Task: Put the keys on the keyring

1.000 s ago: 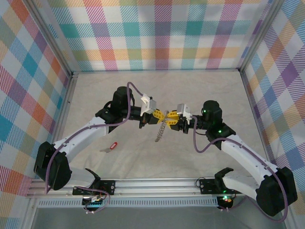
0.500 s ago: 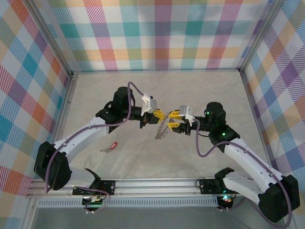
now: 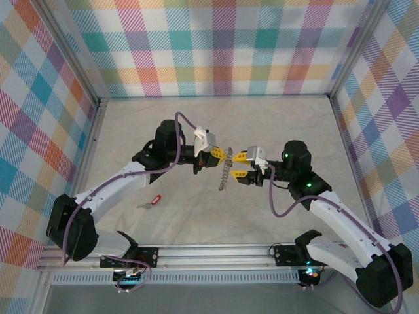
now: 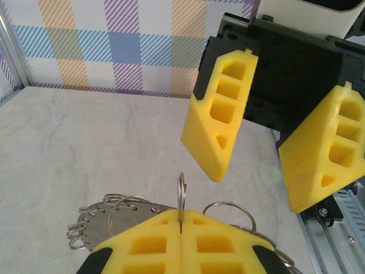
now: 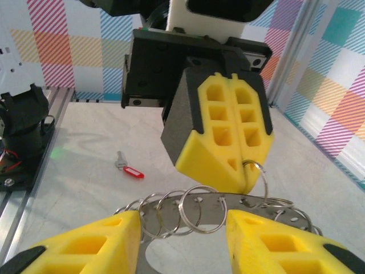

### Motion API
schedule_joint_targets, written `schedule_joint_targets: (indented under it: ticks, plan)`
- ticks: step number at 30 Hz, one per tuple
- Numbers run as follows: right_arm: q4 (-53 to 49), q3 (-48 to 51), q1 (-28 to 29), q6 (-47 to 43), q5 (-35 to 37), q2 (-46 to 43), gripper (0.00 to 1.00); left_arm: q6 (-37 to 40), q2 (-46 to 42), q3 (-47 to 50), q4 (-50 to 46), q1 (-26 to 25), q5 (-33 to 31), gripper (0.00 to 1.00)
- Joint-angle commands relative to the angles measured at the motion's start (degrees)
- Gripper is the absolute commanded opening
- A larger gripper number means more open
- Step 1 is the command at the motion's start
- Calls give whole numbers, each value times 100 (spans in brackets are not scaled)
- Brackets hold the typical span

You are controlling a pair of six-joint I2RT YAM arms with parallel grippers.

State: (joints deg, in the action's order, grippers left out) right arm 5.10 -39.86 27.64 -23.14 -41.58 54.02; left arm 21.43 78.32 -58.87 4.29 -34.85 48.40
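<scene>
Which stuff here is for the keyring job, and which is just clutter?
Job: keyring, held by the shut left claw; red-tagged key, loose on the table; open right claw.
Not job: purple cables, frame rail, plaid walls.

The middle of the table (image 3: 275, 124) is blocked: the left gripper (image 3: 223, 156) and the right gripper (image 3: 238, 165) meet nearly tip to tip, with the keyring (image 3: 224, 176) hanging there and closing the gap between them. The left arm (image 3: 111, 186) and right arm (image 3: 340, 219) bar the near corners, and the red-tagged key (image 3: 154, 200) lies near the left arm's inner side. Bare table lies open behind the grippers up to the checked walls (image 3: 222, 52), and in front between the 2 arms.
</scene>
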Motion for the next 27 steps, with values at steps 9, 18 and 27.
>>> schedule_joint_targets:
  ticks: [9, 18, 27]
  plan:
    - [1024, -185, -322, 763, -580, 383, 30, -173, -214, 5, 674, -63, 640, 0]
    - [945, -250, -320, 664, -878, 430, 24, -112, -151, -83, 705, -92, 1021, 0]
    - [706, -304, -318, 450, -1018, 435, 24, 5, -10, -272, 531, -166, 1142, 0]
